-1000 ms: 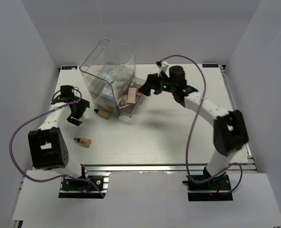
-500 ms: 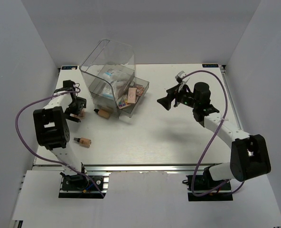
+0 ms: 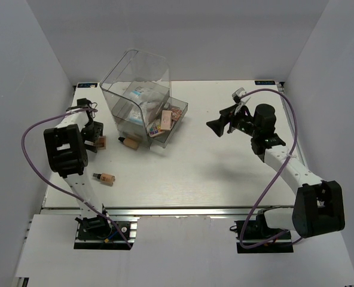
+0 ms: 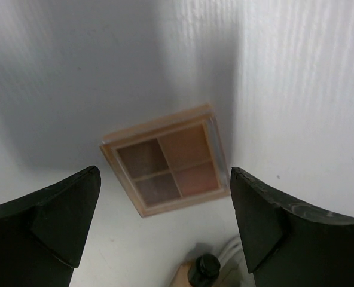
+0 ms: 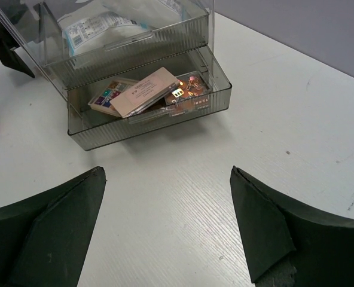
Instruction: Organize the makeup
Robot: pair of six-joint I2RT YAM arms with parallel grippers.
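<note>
A brown four-pan eyeshadow palette [image 4: 168,161] lies on the white table, also seen in the top view [image 3: 101,142]. My left gripper [image 4: 165,179] hangs open just above it, one finger on each side, holding nothing. A tan foundation bottle with a dark cap [image 3: 129,142] lies beside the box, and its cap shows in the left wrist view [image 4: 203,269]. Another bottle [image 3: 105,178] lies nearer the front. My right gripper [image 3: 216,127] is open and empty over bare table, right of the open drawer [image 5: 213,98]. The drawer holds palettes [image 5: 146,92]. White-and-blue packets [image 5: 96,25] lie in the compartment above.
The large clear plastic box [image 3: 138,84] stands at the back centre-left, with its lower drawer [image 3: 178,124] pulled out toward the right. White walls close in the table on the left, back and right.
My right gripper has pulled back from the drawer to the right, open and empty. My left arm's elbow has swung rearward while its gripper stays over the brown palette.
</note>
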